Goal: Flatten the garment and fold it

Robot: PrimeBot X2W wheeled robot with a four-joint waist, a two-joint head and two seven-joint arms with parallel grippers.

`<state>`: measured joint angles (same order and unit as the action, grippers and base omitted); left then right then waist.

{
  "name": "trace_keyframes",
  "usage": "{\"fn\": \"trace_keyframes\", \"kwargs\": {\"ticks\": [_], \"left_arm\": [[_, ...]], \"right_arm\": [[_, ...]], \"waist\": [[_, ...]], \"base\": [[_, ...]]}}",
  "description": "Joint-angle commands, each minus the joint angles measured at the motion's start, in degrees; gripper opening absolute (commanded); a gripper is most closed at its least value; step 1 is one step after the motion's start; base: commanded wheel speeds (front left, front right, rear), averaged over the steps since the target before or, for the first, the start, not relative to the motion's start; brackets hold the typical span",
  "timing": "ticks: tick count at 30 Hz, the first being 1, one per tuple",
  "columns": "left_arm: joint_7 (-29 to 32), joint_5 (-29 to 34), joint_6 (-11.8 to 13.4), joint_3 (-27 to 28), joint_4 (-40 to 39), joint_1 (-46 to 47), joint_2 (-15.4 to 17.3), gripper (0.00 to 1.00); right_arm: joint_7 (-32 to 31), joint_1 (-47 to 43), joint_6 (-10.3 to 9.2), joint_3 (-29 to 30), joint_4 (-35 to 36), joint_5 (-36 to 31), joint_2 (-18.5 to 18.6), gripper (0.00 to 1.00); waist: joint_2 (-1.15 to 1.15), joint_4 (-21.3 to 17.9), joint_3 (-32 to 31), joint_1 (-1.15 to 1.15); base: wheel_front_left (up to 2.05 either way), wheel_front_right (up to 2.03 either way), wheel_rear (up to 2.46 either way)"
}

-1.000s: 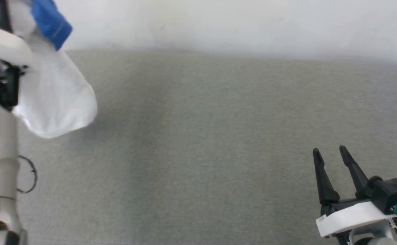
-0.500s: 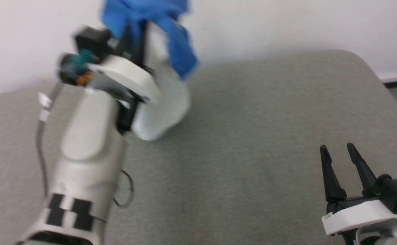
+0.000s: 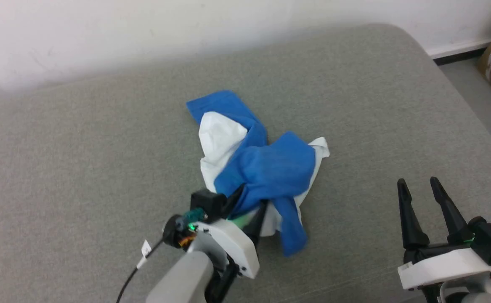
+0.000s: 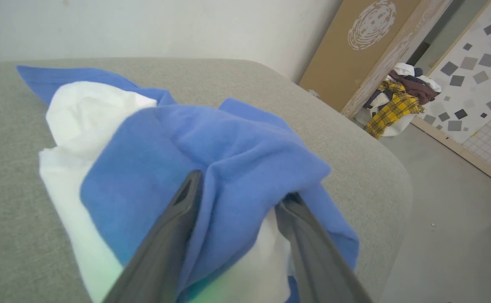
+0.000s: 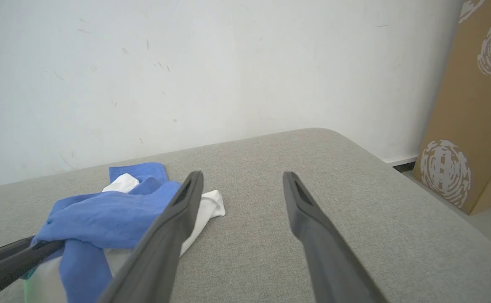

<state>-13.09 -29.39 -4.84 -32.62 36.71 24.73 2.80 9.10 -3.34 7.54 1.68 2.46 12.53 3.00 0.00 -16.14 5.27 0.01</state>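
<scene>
Garment (image 3: 266,168) dropped in a crumpled heap mid-surface, my left pincer (image 3: 249,206) spread in its near edge.

From the head view I see the shirt bunched on the grey surface (image 3: 102,147), blue sleeve cloth thrown over the white body, one blue end trailing towards me. In my left wrist view the two dark fingers (image 4: 173,235) stand apart, with a loose blue fold draped between and over them and the tips buried in the cloth; they are not pinching it. My right pincer (image 3: 418,182) hovers at the right, well apart from the shirt, its fingers spread wide with nothing between them. Its wrist view has the heap (image 5: 115,214) off to the left.
</scene>
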Motion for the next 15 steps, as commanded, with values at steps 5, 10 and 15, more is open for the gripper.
{"fn": "trace_keyframes", "kwargs": {"ticks": [5, 10, 15], "left_arm": [[-1.8, -1.5, 3.1, -1.7, -7.2, -3.7, 0.1, 1.00], [-1.9, 1.8, 4.4, 2.6, -17.8, -7.5, 0.1, 1.00], [-1.9, 6.7, 6.2, 10.0, -26.9, -11.9, 0.1, 1.00]], "right_arm": [[1.0, 1.9, -0.05, 0.0, -0.7, -0.2, -0.1, 1.00], [1.2, 2.4, -0.05, 0.1, -0.8, -0.5, -0.1, 1.00], [1.1, 2.5, -0.05, 0.5, -0.8, -0.9, -0.1, 1.00]], "waist": [[0.00, 4.1, 1.9, -0.01], [0.00, 6.4, 1.4, -0.01], [0.00, 8.5, 0.2, -0.01]], "base": [[0.00, 0.00, 0.00], [0.00, 0.00, 0.00], [0.00, 0.00, 0.00]]}}
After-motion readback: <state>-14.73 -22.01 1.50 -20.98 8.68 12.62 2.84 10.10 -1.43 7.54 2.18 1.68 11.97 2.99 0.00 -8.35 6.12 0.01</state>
